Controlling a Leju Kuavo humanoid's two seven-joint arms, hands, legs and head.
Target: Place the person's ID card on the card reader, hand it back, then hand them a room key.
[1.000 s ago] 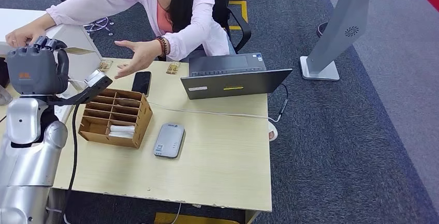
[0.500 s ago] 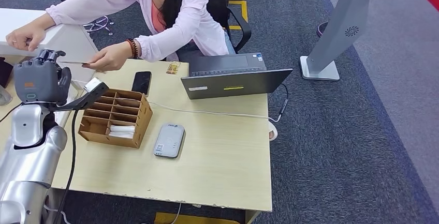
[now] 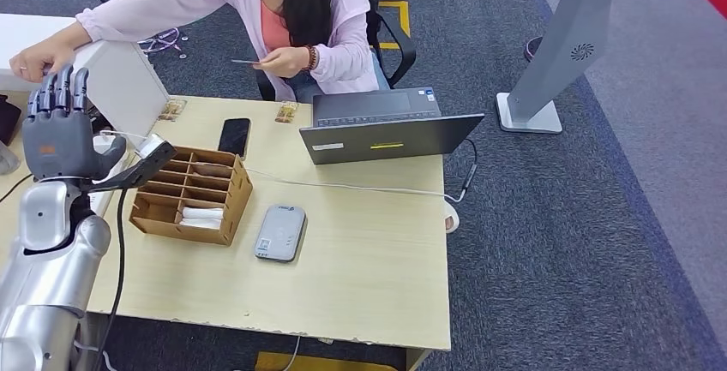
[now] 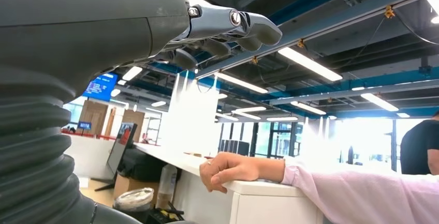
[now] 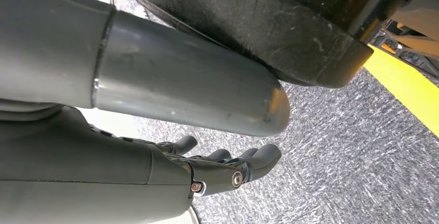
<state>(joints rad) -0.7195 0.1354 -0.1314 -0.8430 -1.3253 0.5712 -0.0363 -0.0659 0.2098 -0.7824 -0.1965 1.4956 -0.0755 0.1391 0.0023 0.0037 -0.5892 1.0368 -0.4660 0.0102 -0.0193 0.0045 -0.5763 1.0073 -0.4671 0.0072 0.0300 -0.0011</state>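
id card (image 3: pixel 244 62) now back with the person, upper centre of frame. your left hand (image 3: pixel 58 127) is spread, empty. next, fetch a room key (image 3: pixel 202 214).

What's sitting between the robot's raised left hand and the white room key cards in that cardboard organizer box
Nothing visible blocks it. The left hand is raised, open, beside the cardboard organizer, whose compartments are open on top. The white cards lie in a near compartment. Only the organizer's low dividers surround them, and a dark cable hangs beside the box.
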